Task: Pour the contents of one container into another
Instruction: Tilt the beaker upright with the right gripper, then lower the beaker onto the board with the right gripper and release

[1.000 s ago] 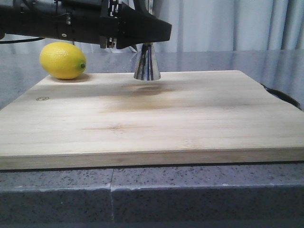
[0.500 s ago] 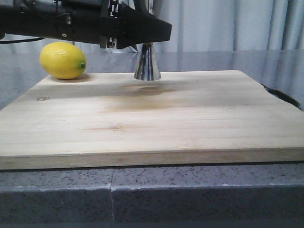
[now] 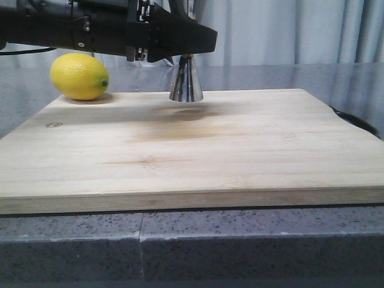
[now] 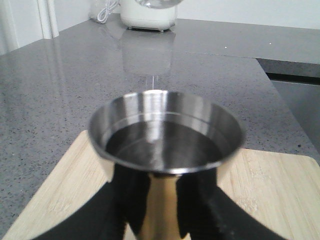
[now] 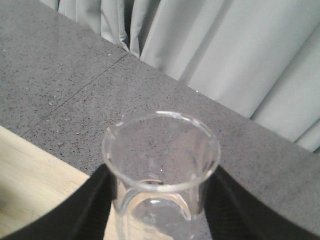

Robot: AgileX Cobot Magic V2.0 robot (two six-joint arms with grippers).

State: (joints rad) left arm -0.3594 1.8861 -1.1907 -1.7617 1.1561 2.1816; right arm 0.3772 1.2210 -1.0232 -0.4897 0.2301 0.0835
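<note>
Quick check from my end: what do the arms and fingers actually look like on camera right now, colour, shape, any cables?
In the front view the left arm is a matte black, boxy housing with small silver screws and a thin black cable trailing off at the picture's left edge. Its fingers are plain black and smooth. The right gripper's fingers are also black, unmarked and broad. No labels are legible.

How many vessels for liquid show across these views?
2. The steel jigger is held above the cutting board by the left gripper; the glass beaker sits in the right gripper.

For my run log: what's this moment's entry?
left gripper: shut on jigger | right gripper: shut on beaker | jigger above board
</note>
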